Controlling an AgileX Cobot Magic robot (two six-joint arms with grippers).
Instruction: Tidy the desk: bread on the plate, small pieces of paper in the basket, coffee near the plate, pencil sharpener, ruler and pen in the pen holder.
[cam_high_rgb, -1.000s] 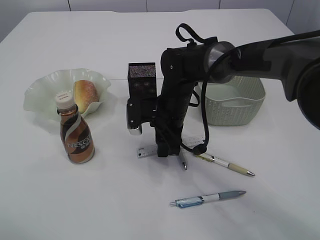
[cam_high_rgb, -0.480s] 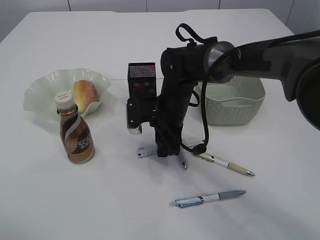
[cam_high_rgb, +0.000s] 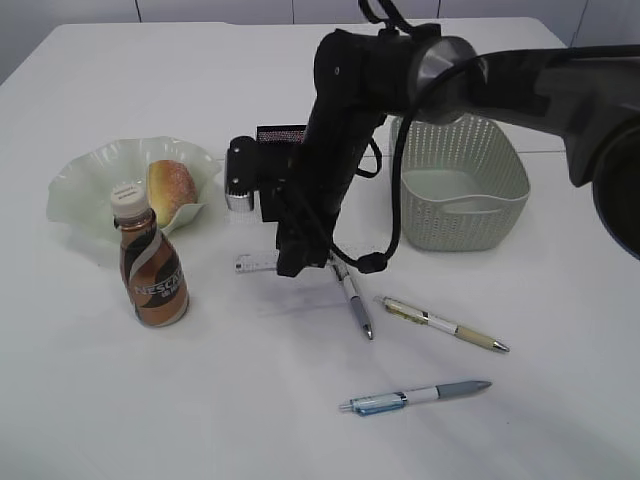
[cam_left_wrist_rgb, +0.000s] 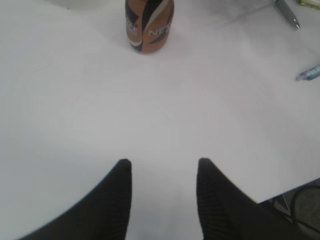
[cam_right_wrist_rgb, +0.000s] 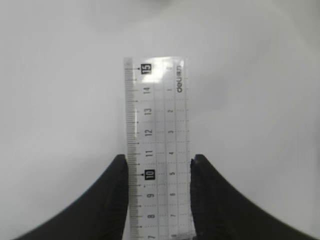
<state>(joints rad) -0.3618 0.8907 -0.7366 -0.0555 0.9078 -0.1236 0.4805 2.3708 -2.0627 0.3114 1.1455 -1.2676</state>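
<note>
right gripper (cam_right_wrist_rgb: 159, 172) is pinching the clear ruler (cam_right_wrist_rgb: 156, 145) across its width, lifted off the table beside the pen holder (cam_high_rgb: 283, 135) (left gripper (cam_left_wrist_rgb: 162, 170) spread, holding nothing).

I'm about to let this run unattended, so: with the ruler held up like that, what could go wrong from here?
1. The right hand pinches the clear ruler only across its edges, so it might twist or slip.
2. The pen holder is largely hidden behind the arm and has a small opening; the long ruler could catch its rim or tip it.
3. The coffee bottle stands close by; a wide swing might knock it.
</note>
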